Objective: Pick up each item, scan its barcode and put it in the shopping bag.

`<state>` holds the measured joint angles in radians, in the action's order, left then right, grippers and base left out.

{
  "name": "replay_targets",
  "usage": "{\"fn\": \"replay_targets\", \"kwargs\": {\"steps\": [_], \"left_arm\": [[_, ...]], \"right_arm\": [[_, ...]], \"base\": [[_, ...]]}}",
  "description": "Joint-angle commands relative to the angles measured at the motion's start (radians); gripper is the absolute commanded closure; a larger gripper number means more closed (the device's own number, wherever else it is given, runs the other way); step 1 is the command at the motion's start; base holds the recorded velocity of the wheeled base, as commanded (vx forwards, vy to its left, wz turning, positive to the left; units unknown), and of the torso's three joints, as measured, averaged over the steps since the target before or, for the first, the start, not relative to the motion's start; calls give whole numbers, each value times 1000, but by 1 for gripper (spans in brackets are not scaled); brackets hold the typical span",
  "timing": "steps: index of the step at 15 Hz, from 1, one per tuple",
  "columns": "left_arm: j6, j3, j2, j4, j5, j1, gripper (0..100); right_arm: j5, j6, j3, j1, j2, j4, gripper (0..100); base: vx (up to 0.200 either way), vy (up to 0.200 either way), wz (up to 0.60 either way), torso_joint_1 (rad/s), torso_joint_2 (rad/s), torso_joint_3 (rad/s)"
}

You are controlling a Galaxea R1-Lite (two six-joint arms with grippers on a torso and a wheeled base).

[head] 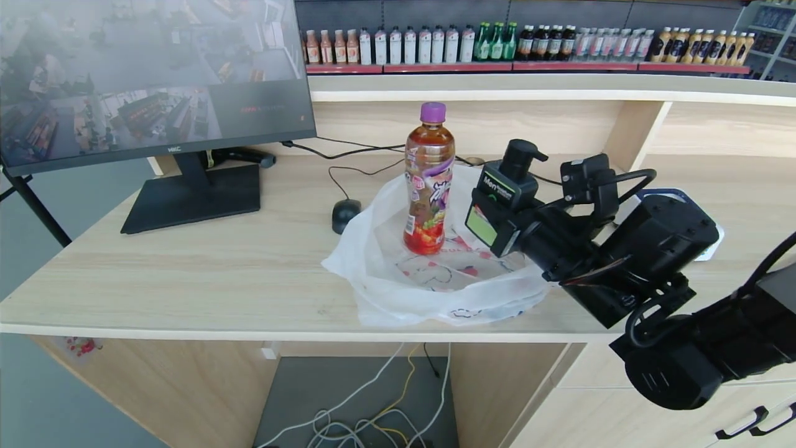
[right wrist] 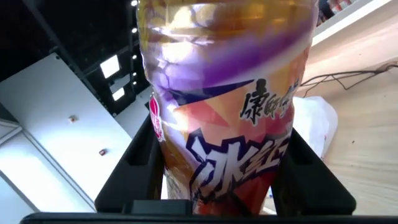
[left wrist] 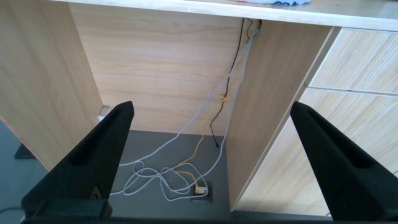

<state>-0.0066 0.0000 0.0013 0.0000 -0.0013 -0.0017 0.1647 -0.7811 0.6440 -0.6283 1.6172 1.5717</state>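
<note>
A tea bottle [head: 428,180] with a purple cap stands upright on the flattened white shopping bag [head: 435,280] at the counter's middle. Just right of it is my right gripper, black with a green label, at the tip of my right arm; the grip itself is hidden. In the right wrist view the tea bottle [right wrist: 224,106] looms very close, label facing the camera. My left gripper [left wrist: 211,162] hangs open below the counter, facing the kneehole, with nothing in it.
A monitor [head: 149,74] on a black stand occupies the counter's left, with a mouse [head: 345,214] and cables beside the bag. A raised ledge [head: 497,93] runs along the back. Loose cables [left wrist: 180,174] lie on the floor under the counter.
</note>
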Motion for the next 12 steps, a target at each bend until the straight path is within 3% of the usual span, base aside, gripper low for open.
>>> {"fn": "replay_targets", "kwargs": {"steps": [1,6,12], "left_arm": [[-1,0,0,0,0,0,0],[-1,0,0,0,0,0,0],[0,0,0,0,0,0,0]], "right_arm": [[1,-14,16,-31,9,-1,100],[3,-12,2,-192,-40,-1,100],[3,-4,-12,-234,-53,-1,100]], "base": [[0,0,0,0,0,0],[0,0,0,0,0,0],[0,0,0,0,0,0]]}}
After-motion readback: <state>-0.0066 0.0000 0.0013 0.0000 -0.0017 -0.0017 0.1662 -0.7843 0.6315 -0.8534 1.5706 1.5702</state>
